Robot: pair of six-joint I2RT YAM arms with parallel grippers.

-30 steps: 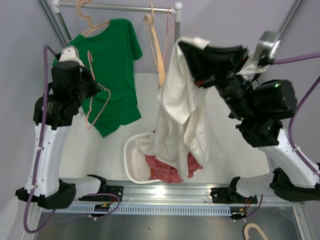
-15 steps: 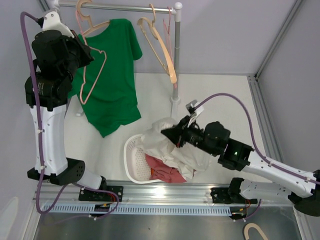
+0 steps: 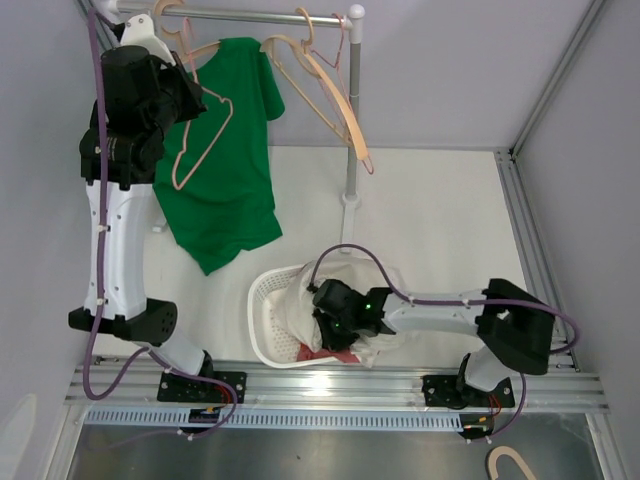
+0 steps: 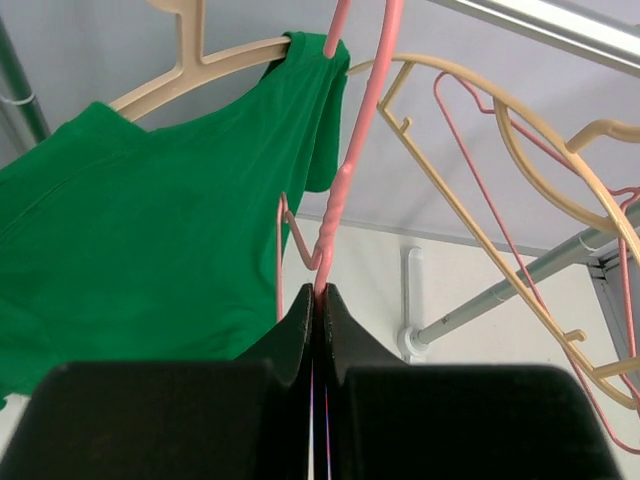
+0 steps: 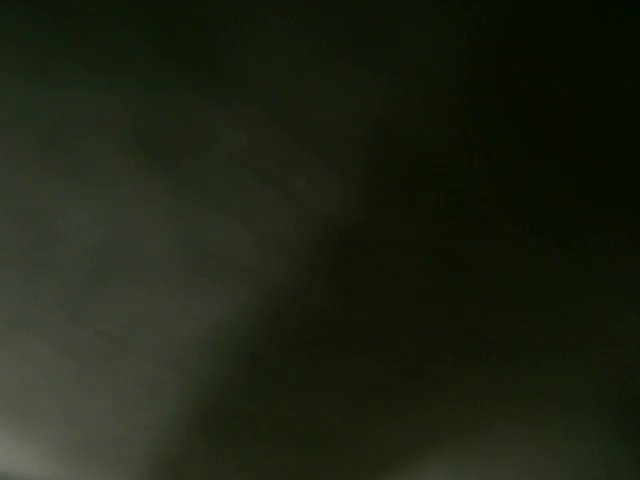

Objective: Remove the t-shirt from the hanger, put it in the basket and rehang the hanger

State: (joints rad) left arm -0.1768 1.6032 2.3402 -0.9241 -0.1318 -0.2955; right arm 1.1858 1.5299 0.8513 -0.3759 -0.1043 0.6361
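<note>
My left gripper [image 3: 186, 97] is raised near the rail and shut on a bare pink wire hanger [image 3: 207, 135]; the left wrist view shows the fingers [image 4: 300, 320] pinching the pink hanger [image 4: 340, 180]. A green t-shirt [image 3: 228, 150] hangs on a beige hanger [image 4: 200, 62] on the rail, and it also shows in the left wrist view [image 4: 140, 230]. The white t-shirt [image 3: 298, 300] lies bunched in the white basket [image 3: 262, 322]. My right gripper [image 3: 326, 325] is low in the basket, buried in that cloth. The right wrist view is dark.
The metal rail [image 3: 250, 15] and its post [image 3: 352, 130] stand at the back. Empty wooden hangers [image 3: 335, 95] swing on the rail. A red garment [image 3: 338, 355] lies in the basket. Another hanger [image 3: 510, 462] lies at the front right. Grey walls surround the space.
My right arm has dropped from high down into the basket with the white t-shirt. My left arm has lifted the pink hanger up toward the rail. The wooden hangers swing.
</note>
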